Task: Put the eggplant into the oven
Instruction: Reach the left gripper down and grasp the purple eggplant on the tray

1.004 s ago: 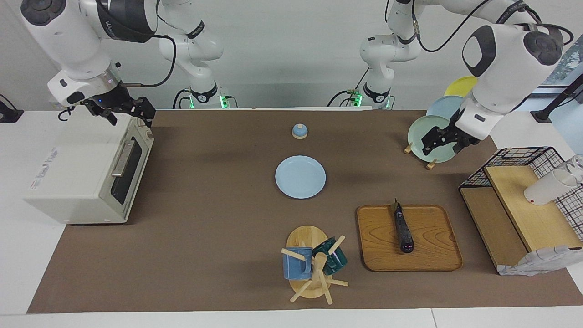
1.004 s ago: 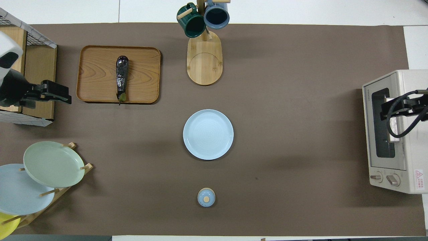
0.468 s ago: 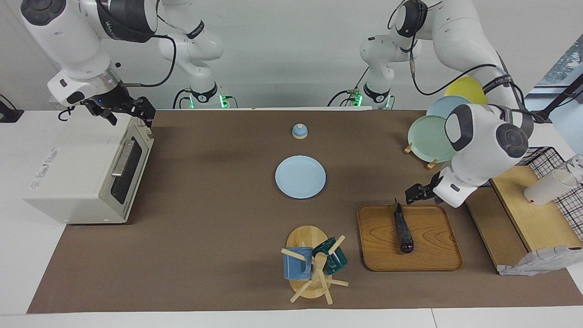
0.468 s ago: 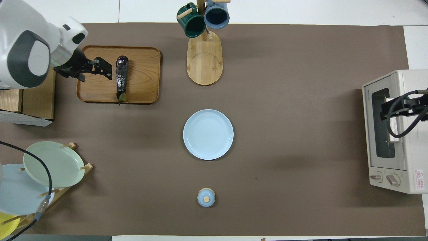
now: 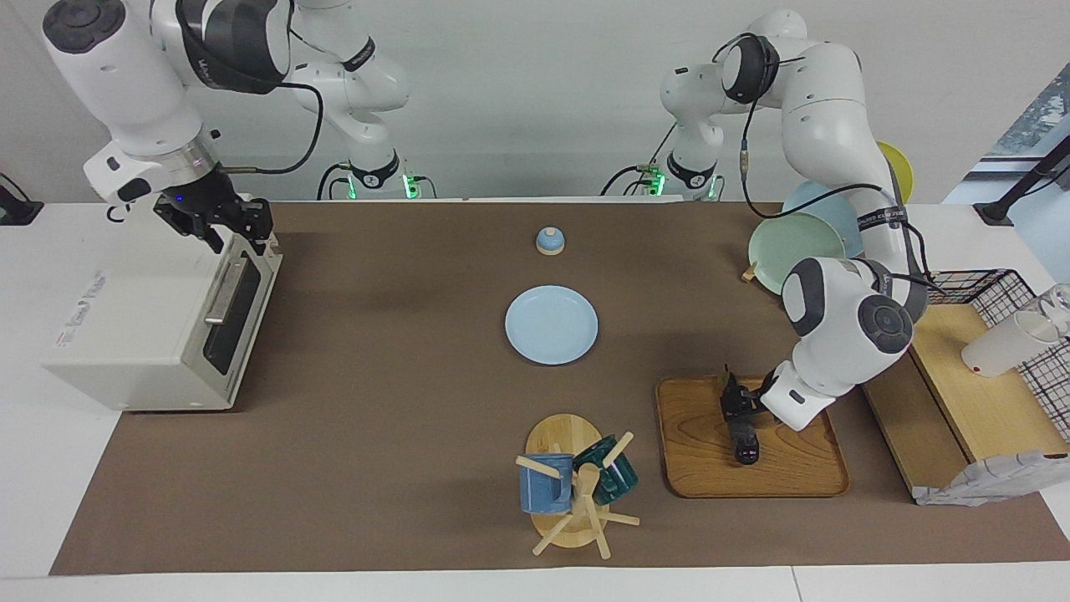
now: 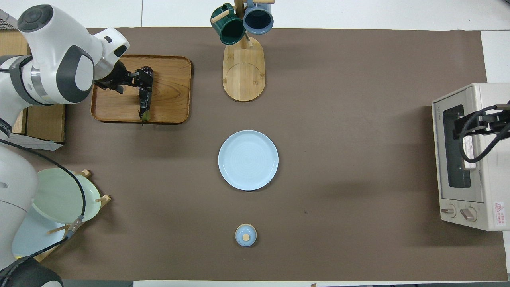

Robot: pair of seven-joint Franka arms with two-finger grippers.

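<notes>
We see the eggplant [image 5: 739,420] lying on the wooden tray [image 5: 794,468] toward the left arm's end of the table, farther from the robots than the blue plate [image 5: 551,324]. The left gripper [image 5: 733,406] is low over the eggplant's middle, its fingers on either side of it; we cannot tell if they press it. The right gripper [image 5: 234,219] hangs over the top edge of the closed oven [image 5: 150,326], and its fingers are spread.
</notes>
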